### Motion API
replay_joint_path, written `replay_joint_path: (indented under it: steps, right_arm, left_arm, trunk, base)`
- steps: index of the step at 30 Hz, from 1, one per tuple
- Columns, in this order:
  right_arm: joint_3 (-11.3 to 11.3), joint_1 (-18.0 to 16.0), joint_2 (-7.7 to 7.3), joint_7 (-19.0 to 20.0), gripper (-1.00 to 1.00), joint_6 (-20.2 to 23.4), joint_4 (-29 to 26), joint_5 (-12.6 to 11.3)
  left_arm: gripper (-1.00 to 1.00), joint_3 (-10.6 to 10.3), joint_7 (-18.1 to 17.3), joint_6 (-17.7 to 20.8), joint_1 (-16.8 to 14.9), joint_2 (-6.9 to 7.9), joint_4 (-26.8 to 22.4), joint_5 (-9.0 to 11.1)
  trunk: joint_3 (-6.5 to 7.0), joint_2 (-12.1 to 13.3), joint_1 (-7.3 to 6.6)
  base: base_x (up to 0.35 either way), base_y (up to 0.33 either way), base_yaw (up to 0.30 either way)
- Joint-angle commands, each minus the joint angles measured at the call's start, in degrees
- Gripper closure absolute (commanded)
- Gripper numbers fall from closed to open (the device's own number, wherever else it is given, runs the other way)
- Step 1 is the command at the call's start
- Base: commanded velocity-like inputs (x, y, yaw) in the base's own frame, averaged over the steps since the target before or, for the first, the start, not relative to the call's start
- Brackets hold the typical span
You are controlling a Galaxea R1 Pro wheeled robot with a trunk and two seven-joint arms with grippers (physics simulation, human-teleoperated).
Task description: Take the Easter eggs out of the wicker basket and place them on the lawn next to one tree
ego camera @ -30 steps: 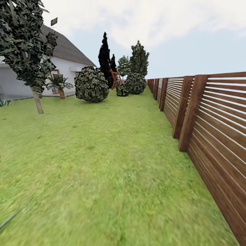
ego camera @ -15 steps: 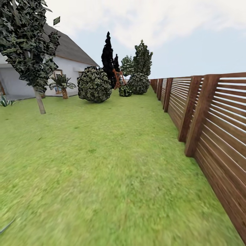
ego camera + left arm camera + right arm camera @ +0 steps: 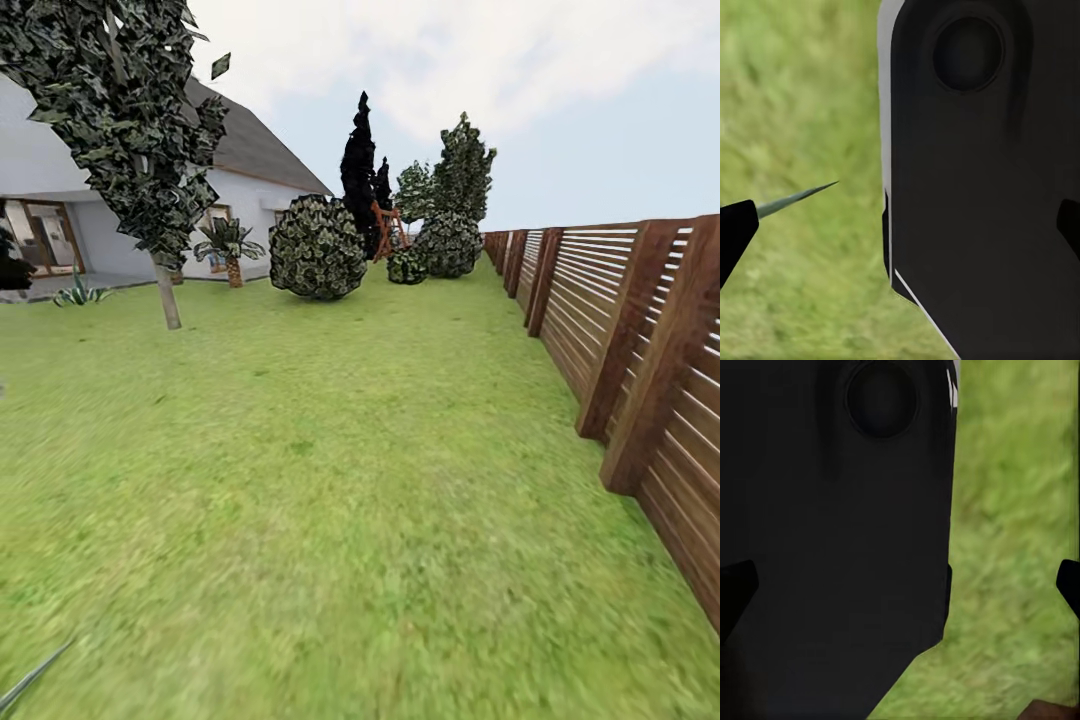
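Observation:
The Easter eggs and the wicker basket are out of view. The lawn (image 3: pixel 330 450) spreads ahead of me in the head view. A tree (image 3: pixel 166 295) with a pale slanted trunk and dark blossom-flecked leaves stands at the far left on the grass. In the left wrist view, my left gripper (image 3: pixel 900 229) hangs over grass beside a black part of my body, its dark fingertips (image 3: pixel 731 232) wide apart at the picture's edges, holding nothing. My right gripper (image 3: pixel 900 585) is likewise open, with a fingertip (image 3: pixel 1069 583) at the edge and grass beyond.
A brown slat fence (image 3: pixel 640 360) runs along the right side. A white house (image 3: pixel 110 235) with grey paving lies far left. A round bush (image 3: pixel 318 247), a small palm (image 3: pixel 232 255) and darker trees stand at the back. A thin grey blade (image 3: pixel 30 675) pokes in at bottom left.
The whole head view has shifted: the camera has turned left, so tree, bushes and fence sit further right and more of the house front shows. Nothing on the lawn moved.

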Motion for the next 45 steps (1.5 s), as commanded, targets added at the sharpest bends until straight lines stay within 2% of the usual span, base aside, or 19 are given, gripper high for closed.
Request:
replay_joint_path:
  steps: [1, 10, 37, 45]
  right_arm:
    - [0.01, -0.02, -0.01, 0.10, -1.00, 0.02, 0.02, 0.00]
    - [0.03, -0.01, -0.01, 0.10, -1.00, 0.02, 0.03, 0.02]
    - [0.11, -0.01, -0.01, 0.10, -1.00, 0.10, 0.02, 0.11]
    - [0.11, -0.01, -0.01, 0.10, -1.00, 0.10, 0.02, 0.18]
  left_arm:
    - [-1.00, 0.01, -0.02, 0.03, 0.00, 0.00, -0.05, -0.01]
    - [-1.00, 0.00, -0.04, 0.03, 0.00, 0.00, -0.05, 0.00]
    - [-1.00, 0.02, -0.06, 0.03, 0.00, 0.00, -0.05, 0.01]
    - [-1.00, 0.02, -0.05, 0.03, 0.00, 0.00, -0.05, 0.06]
  trunk:
    - [-0.03, -0.02, 0.04]
    - [-0.03, -0.02, 0.04]
    - [-0.03, -0.02, 0.04]
    - [-0.03, -0.02, 0.04]
  base:
    - [0.333, 0.000, 0.212]
    - [0.333, 0.000, 0.094]
    - [0.333, 0.000, 0.246]
    - [0.333, 0.000, 0.061]
